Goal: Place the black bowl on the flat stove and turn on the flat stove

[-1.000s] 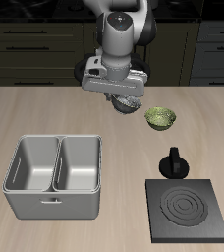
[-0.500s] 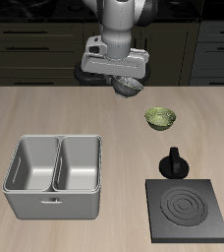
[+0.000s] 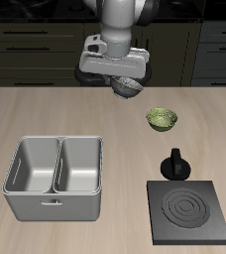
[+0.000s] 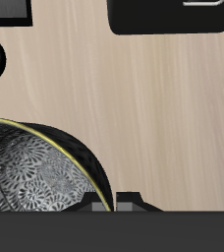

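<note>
The claw (image 3: 125, 83) is clamped on the rim of the black bowl (image 3: 128, 86), held in the air over the far part of the table, well apart from the flat stove (image 3: 190, 211) near the front edge. The bowl looks light, stiff and smooth; a rim pinch suits it. Against a second ago it is at about the same height.

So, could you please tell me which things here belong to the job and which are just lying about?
Job: small round black bowl with speckled grey inside, held up in the claw; flat dark-grey square stove with its black knob.

Lying about: yellow-green bowl; grey double-compartment metal basin.
</note>
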